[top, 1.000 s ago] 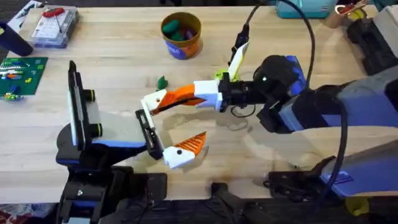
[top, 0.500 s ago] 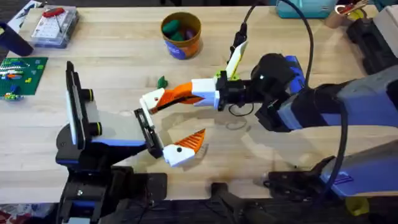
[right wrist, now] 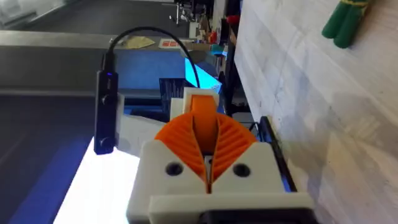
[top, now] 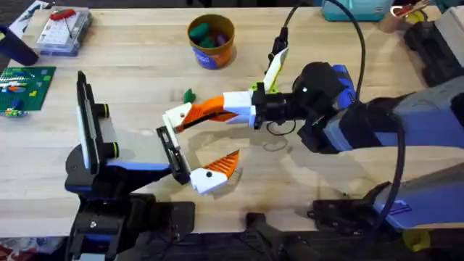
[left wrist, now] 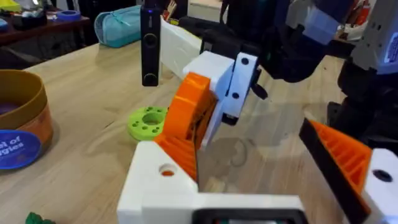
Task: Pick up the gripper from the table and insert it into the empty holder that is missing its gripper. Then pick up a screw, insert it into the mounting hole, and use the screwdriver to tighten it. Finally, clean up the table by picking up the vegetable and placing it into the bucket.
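1. The gripper [top: 179, 116], a small finger piece with a white blocky base and a smooth orange wedge, is being held by the right gripper [top: 190, 116], whose orange fingers are closed on it with the white base sticking out past their tips.
2. The piece is seated in the top end of the holder [top: 172, 154], the narrow black bracket that is ending the left arm's grey-and-blue link.
3. The left gripper [top: 217, 170] is showing a single ribbed orange finger beside the holder, and it is open.
4. The bucket [top: 211, 40], orange-brown with a blue label band, is standing well beyond the holder on the table [top: 145, 80], with green and dark items inside.
5. A small green vegetable [top: 189, 95] is lying between the bucket and the holder.
6. Compared with half a second ago, the right gripper and its piece are sitting in nearly the same spot; against a second ago, they are lying slightly farther from the holder's lower end and a little toward the bucket.
7. The left wrist view is showing a green ring [left wrist: 148, 122] on the table behind the right gripper, and the screw hole [left wrist: 166, 169] in the white base.
8. The right wrist view is showing the closed orange fingers [right wrist: 229, 142] meeting along a thin seam.
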Robot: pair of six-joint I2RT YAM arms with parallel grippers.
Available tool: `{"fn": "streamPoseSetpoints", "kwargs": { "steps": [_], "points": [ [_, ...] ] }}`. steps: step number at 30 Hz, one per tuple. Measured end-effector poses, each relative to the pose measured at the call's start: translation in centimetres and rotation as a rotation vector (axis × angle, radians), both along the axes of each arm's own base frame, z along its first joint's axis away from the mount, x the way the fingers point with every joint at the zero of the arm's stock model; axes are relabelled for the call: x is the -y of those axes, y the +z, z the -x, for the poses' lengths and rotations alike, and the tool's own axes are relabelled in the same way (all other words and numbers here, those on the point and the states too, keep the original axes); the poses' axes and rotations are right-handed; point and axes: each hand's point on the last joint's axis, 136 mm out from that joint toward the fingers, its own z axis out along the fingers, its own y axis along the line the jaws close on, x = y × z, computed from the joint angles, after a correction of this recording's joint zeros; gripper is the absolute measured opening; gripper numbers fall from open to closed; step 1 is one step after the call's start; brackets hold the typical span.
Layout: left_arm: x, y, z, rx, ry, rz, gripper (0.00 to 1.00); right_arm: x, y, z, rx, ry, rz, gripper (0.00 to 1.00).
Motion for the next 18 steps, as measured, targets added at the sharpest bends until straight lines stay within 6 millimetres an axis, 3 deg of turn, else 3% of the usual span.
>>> {"fn": "streamPoseSetpoints", "kwargs": {
  "steps": [2,4,6,10,12,18],
  "points": [
    [0.0,0.0,0.0,0.000,0.000,0.000,0.988,0.0,0.0,0.0,0.000,0.000,0.000,0.028],
    [0.0,0.0,0.1,0.001,-0.004,0.000,0.986,0.0,-0.1,-0.1,-0.004,-0.005,0.002,0.155],
    [0.3,0.1,0.6,0.005,-0.039,0.002,0.986,0.0,-0.2,-0.5,-0.010,-0.028,0.007,0.372],
    [0.6,0.1,1.2,0.006,-0.075,0.005,0.986,0.0,-0.2,-1.0,-0.003,-0.055,0.007,0.946],
    [0.6,0.2,1.3,0.006,-0.085,0.006,0.986,0.0,-0.2,-1.1,-0.007,-0.061,0.008,0.990],
    [0.7,0.2,1.5,0.006,-0.094,0.007,0.986,0.1,-0.2,-1.4,-0.005,-0.074,0.008,0.992]
  ]
}}
